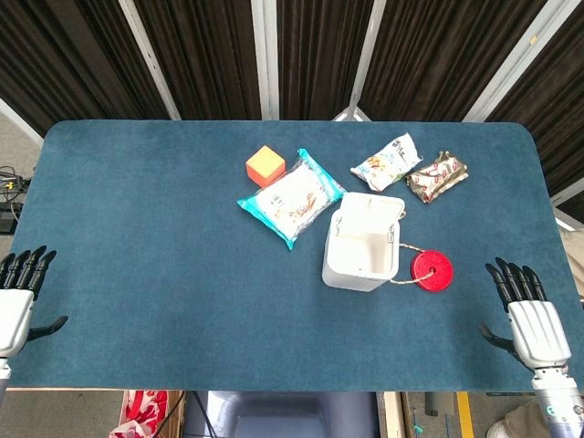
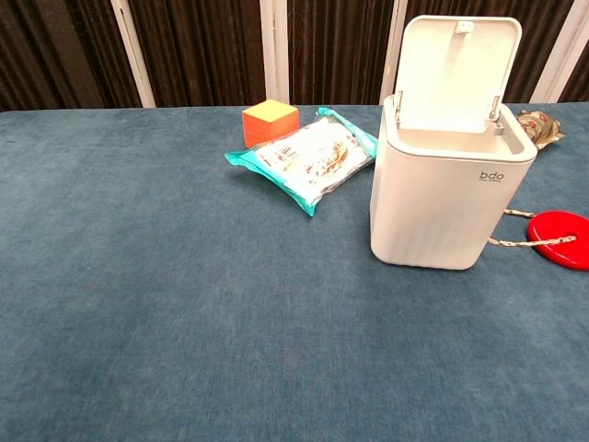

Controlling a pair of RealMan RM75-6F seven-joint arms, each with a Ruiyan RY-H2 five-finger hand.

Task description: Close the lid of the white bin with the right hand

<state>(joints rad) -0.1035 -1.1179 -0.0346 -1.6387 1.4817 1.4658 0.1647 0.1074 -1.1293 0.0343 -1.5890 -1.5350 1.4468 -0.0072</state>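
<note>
The white bin [image 1: 360, 255] [image 2: 446, 189] stands right of the table's centre. Its lid [image 2: 457, 66] is raised upright at the back, leaving the inside open. My right hand [image 1: 529, 315] hovers at the near right edge of the table, fingers apart and empty, well to the right of the bin. At the near left edge my left hand [image 1: 18, 292] is also spread and holds nothing. Neither hand shows in the chest view.
A red disc on a cord [image 1: 431, 271] [image 2: 557, 238] lies just right of the bin. Behind the bin lie a teal-edged snack pack [image 1: 292, 198] [image 2: 308, 158], an orange cube [image 1: 265, 165] [image 2: 270, 122], a white packet [image 1: 386, 162] and a brown packet [image 1: 437, 175].
</note>
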